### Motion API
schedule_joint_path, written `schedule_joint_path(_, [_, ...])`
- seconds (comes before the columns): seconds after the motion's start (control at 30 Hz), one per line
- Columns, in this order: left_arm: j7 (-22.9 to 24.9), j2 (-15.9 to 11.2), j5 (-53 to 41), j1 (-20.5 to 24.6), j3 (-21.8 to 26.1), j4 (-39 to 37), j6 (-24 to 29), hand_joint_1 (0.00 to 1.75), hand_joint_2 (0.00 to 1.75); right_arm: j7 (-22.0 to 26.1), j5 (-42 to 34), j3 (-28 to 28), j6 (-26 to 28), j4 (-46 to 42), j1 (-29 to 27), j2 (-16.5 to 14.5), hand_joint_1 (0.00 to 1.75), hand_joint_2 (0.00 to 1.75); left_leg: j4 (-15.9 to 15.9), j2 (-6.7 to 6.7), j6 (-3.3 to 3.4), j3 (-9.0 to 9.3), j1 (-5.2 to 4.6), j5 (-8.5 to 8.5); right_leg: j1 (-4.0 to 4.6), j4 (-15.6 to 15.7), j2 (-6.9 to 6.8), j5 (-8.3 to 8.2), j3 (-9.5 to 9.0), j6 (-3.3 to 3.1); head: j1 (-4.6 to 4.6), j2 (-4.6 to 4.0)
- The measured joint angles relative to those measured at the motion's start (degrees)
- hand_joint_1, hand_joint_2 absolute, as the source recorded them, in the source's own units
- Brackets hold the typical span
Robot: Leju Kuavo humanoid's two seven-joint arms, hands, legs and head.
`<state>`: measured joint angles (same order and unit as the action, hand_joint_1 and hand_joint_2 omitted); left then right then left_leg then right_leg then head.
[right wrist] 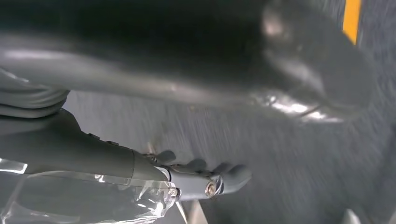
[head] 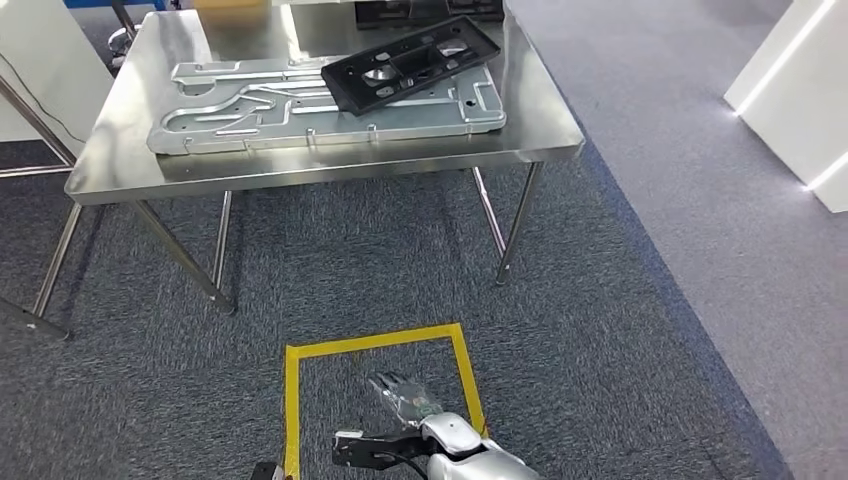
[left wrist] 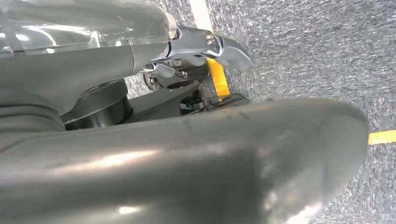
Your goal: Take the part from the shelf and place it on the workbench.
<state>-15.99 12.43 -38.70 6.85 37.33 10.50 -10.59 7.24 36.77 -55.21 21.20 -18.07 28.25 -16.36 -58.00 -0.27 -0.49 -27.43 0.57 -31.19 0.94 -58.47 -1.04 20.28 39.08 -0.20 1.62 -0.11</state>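
Observation:
The black flat part [head: 412, 62] lies tilted across a large silver plate [head: 260, 115] on the steel workbench [head: 330, 165], far ahead of me. In the head view my right hand [head: 405, 397] hangs low over the floor at the bottom centre, with nothing in it. The right wrist view has my right hand [right wrist: 187, 70] empty, its thick thumb blurred and its fingers [right wrist: 224, 177] stretched out over the carpet. My left hand [left wrist: 187, 154] also holds nothing, its fingers [left wrist: 229, 49] out beside a strip of yellow tape.
A square of yellow tape [head: 292, 400] marks the grey carpet below my hand. The workbench stands on thin steel legs [head: 515, 225]. A paler floor strip and white units [head: 800, 90] lie to the right, and a white cabinet [head: 40, 60] to the left.

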Motion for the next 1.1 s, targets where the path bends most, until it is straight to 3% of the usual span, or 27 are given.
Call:
schedule_joint_path(0.07, [-0.1, 0.0, -0.3, -0.3, 0.0, 0.0, 0.0, 0.00, 0.00, 0.8, -1.9, 2.5, -0.9, 1.1, -1.9, 1.1, 0.00, 0.00, -0.2, 0.22, 1.29, -0.84, -0.04, 0.95, -0.21, -0.2, 0.16, -0.15, 0.33, 0.64, 0.00, 0.00])
schedule_joint_path(0.1, [-0.1, -0.1, -0.6, -0.4, 0.0, 0.0, 0.0, 0.00, 0.00, 0.9, -3.0, 3.7, -1.2, 1.5, -2.7, 1.7, 0.00, 0.00, -0.1, 0.32, 1.83, -1.40, -0.02, 1.63, -0.38, -1.2, 0.32, 1.29, 0.77, 1.05, -0.01, 0.00])
schedule_joint_path(0.2, [-0.2, -0.2, -1.5, -0.5, 0.0, 0.0, -0.1, 0.00, 0.00, 1.1, -6.0, 7.9, -1.7, 2.5, -4.7, 3.2, 0.00, 0.00, -0.1, 0.49, 2.74, -3.84, 0.03, 3.83, -0.91, -9.6, 0.68, 10.18, 2.88, 2.08, 0.00, 0.00])
schedule_joint_path(0.23, [-0.3, -0.3, -1.7, -0.5, 0.0, 0.0, -0.1, 0.00, 0.00, 1.2, -6.7, 9.3, -1.8, 2.7, -5.3, 3.6, 0.00, 0.00, -0.2, 0.49, 2.79, -4.84, 0.00, 4.56, -1.05, -12.9, 0.69, 11.98, 3.26, 2.28, 0.00, 0.00])
schedule_joint_path(0.27, [-0.2, -0.4, -2.0, -0.5, 0.0, 0.0, -0.1, 0.00, 0.00, 1.2, -7.3, 10.7, -1.7, 2.9, -5.9, 4.1, 0.00, 0.00, -0.2, 0.51, 2.73, -5.87, -0.02, 5.29, -1.15, -15.2, 0.71, 12.35, 3.06, 2.39, 0.00, 0.00])
schedule_joint_path(0.3, [-0.2, -0.5, -2.2, -0.5, 0.0, 0.0, -0.1, 0.00, 0.00, 1.2, -7.9, 11.9, -1.8, 3.2, -6.5, 4.4, 0.00, 0.00, -0.3, 0.53, 2.63, -6.87, -0.03, 5.99, -1.23, -15.9, 0.72, 11.47, 2.11, 2.40, 0.00, 0.00])
schedule_joint_path(0.37, [0.0, -0.6, -2.8, -0.5, 0.0, 0.0, -0.1, 0.00, 0.00, 1.2, -9.0, 14.3, -2.2, 3.5, -7.6, 5.0, 0.00, 0.00, -0.3, 0.54, 2.36, -8.63, -0.06, 7.27, -1.25, -11.7, 0.77, 8.66, -2.67, 2.00, 0.00, 0.00])
schedule_joint_path(0.43, [0.2, -0.6, -3.2, -0.5, -0.1, 0.0, -0.1, 0.00, 0.00, 1.2, -9.9, 16.2, -2.9, 3.7, -8.0, 5.5, 0.00, 0.00, -0.4, 0.56, 1.86, -9.69, -0.18, 8.31, -0.96, -2.9, 0.82, 9.17, -9.49, 1.18, 0.00, 0.00])
schedule_joint_path(0.47, [0.2, -0.6, -3.4, -0.5, -0.2, 0.0, -0.1, 0.00, 0.00, 1.2, -10.2, 16.9, -3.2, 3.8, -8.0, 5.6, 0.00, 0.00, -0.3, 0.65, 1.54, -9.88, -0.19, 8.81, -0.76, 0.4, 0.84, 10.04, -11.76, 0.81, -0.01, 0.00])
schedule_joint_path(0.5, [0.2, -0.6, -3.6, -0.4, -0.2, 0.0, -0.1, 0.00, 0.00, 1.1, -10.3, 17.4, -3.4, 3.8, -8.1, 5.8, 0.00, 0.00, -0.2, 0.76, 1.17, -9.95, -0.16, 9.27, -0.54, 2.4, 0.84, 10.76, -12.90, 0.49, -0.01, 0.00])
schedule_joint_path(0.57, [0.3, -0.7, -3.9, -0.4, -0.3, 0.0, -0.1, 0.00, 0.00, 0.5, -10.3, 18.3, -3.6, 4.0, -8.8, 6.1, 0.00, 0.00, 0.0, 0.85, 0.47, -10.01, 0.00, 9.80, -0.52, 3.3, 0.73, 10.09, -12.79, -0.15, -0.01, 0.00])
schedule_joint_path(0.63, [0.6, -0.8, -4.2, -0.6, -0.4, 0.0, -0.2, 0.00, 0.00, -0.8, -10.1, 19.2, -3.1, 4.4, -9.8, 6.4, 0.00, 0.00, -2.2, 0.75, -0.04, -10.83, 0.10, 7.19, -0.66, 3.6, 0.48, 8.97, -12.26, -0.95, -0.01, 0.00])
schedule_joint_path(0.7, [0.8, -0.9, -4.2, -0.7, -0.6, 0.0, -0.2, 0.00, 0.00, -1.7, -10.3, 20.2, -2.1, 4.6, -10.7, 6.7, 0.00, 0.00, -8.7, 0.71, -0.37, -12.74, 0.18, 1.86, -0.54, 3.5, 0.34, 8.05, -11.16, -1.51, 0.00, 0.00])
schedule_joint_path(0.73, [0.9, -0.9, -4.2, -0.7, -0.6, 0.0, -0.2, 0.00, 0.00, -1.8, -10.8, 20.7, -1.5, 4.7, -11.1, 6.8, 0.00, 0.00, -12.3, 0.71, -0.50, -13.59, 0.19, -0.10, -0.44, 3.3, 0.32, 7.66, -10.47, -1.66, 0.00, 0.00])
schedule_joint_path(0.77, [0.9, -1.0, -4.2, -0.7, -0.6, 0.0, -0.2, 0.00, 0.00, -1.4, -11.2, 21.4, -0.9, 4.8, -11.4, 6.9, 0.00, 0.00, -14.8, 0.71, -0.58, -13.86, 0.18, -0.88, -0.35, 3.1, 0.34, 7.29, -9.75, -1.68, 0.00, 0.00])
schedule_joint_path(0.8, [1.0, -1.0, -4.2, -0.7, -0.7, 0.0, -0.2, 0.00, 0.00, -0.7, -11.7, 22.1, -0.3, 4.9, -11.8, 7.0, 0.00, 0.00, -15.5, 0.71, -0.60, -13.27, 0.18, -0.52, -0.28, 2.8, 0.34, 7.02, -9.07, -1.65, 0.00, 0.00])
schedule_joint_path(0.83, [1.0, -1.1, -4.3, -0.7, -0.7, 0.0, -0.2, 0.00, 0.00, 0.0, -12.2, 22.9, -0.1, 4.9, -12.2, 7.2, 0.00, 0.00, -14.1, 0.71, -0.52, -11.62, 0.17, 0.65, -0.24, 2.4, 0.34, 6.83, -8.46, -1.60, 0.00, 0.00])
schedule_joint_path(0.9, [0.9, -1.2, -4.4, -0.6, -0.7, 0.0, -0.2, 0.00, 0.00, 0.8, -13.5, 24.4, -1.9, 5.1, -12.7, 7.4, 0.00, 0.00, -6.9, 0.70, 0.03, -6.18, -0.02, 2.58, -0.14, 1.6, 0.34, 6.66, -7.51, -1.42, 0.00, 0.00])
schedule_joint_path(0.97, [0.5, -1.5, -4.5, -0.4, -0.7, 0.0, -0.7, 0.00, 0.00, 1.1, -14.6, 25.7, -5.1, 5.2, -12.8, 7.7, 0.00, 0.00, -1.0, 0.74, 0.62, -2.33, -0.28, 2.57, -0.01, 0.9, 0.33, 6.50, -6.93, -1.06, 0.00, 0.00])
schedule_joint_path(1.1, [-0.5, -3.2, -4.6, -0.6, -0.7, 0.0, -2.9, 0.00, 0.00, 1.6, -13.2, 26.5, -6.5, 5.3, -13.2, 8.4, 0.00, 0.00, 0.9, 0.87, 1.60, -1.98, -0.03, 2.88, -0.07, 0.0, 0.49, 6.65, -6.38, 0.20, -0.01, 0.00])
